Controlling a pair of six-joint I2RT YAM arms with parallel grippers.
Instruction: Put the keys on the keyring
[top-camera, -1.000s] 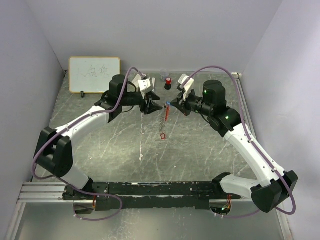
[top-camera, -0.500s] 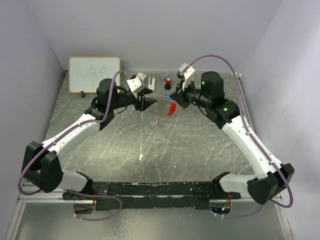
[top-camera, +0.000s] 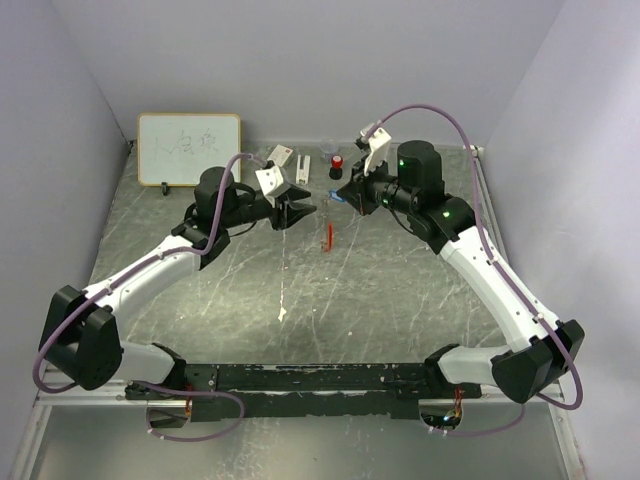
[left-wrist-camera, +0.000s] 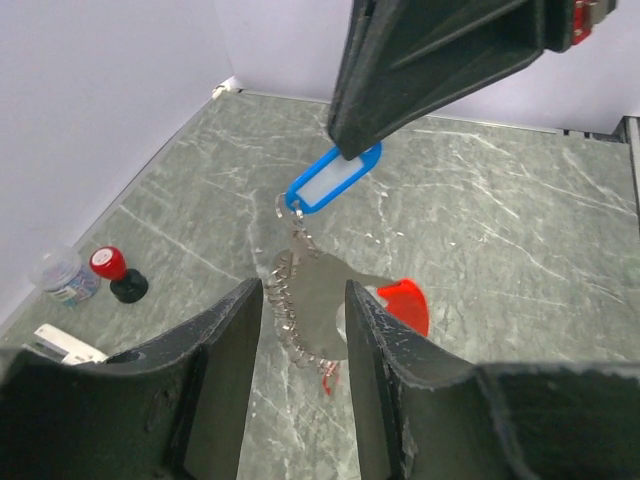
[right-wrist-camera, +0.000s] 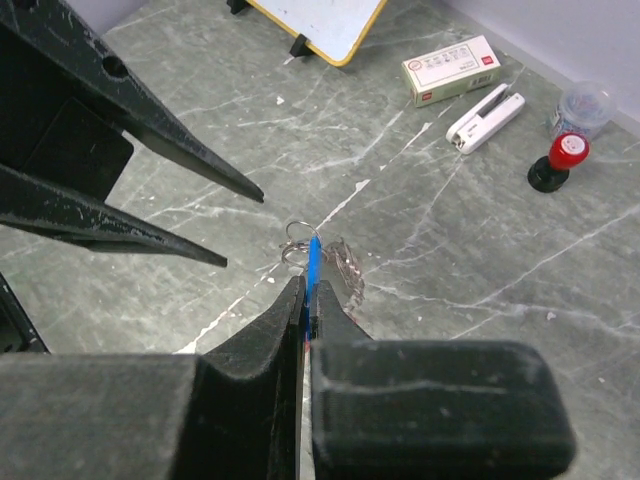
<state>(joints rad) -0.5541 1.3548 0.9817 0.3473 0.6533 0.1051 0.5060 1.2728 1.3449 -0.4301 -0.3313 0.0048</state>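
Grey veined worktop (top-camera: 250, 290) w/ pale walls (top-camera: 300, 60) on three sides is seen, and above its far middle the keyring (left-wrist-camera: 322, 300) is held off the surface. It is made up of a thin metal ring (right-wrist-camera: 297, 238), a grey strip and a red strap (left-wrist-camera: 403, 303), all dangling from the blue key (left-wrist-camera: 335, 180) tag. That tag is pinched at its upper end by the right pincer (right-wrist-camera: 308, 292), jaws closed tight on it. Long axis of the hanging bundle runs approx. straight down from the right pincer toward the worktop; whether the lowest bit touches the surface cannot be told. Left pincer (top-camera: 300, 212) is pointed at it from the left, jaws apart & gripping nothing. In the left wrist view the bundle is framed in the gap beyond its fingers (left-wrist-camera: 225, 370), near but apart. So the right arm is judged the holder and the left arm the free one nearest the ring. The coming move prob. turns on the left pincer being closed on ring or strip w/o the bundle being set swinging. Count: 1 blue key tag seen, 1 red piece (strap or red key head, cannot be split for sure), 1 thin ring, 2 pincers. Further out, along the back wall: 1 whiteboard (top-camera: 188, 148), 1 small box (right-wrist-camera: 452, 68), 1 white stapler (right-wrist-camera: 485, 115), 1 red-capped black bottle (right-wrist-camera: 560, 160), 1 clear little pot (right-wrist-camera: 585, 100).
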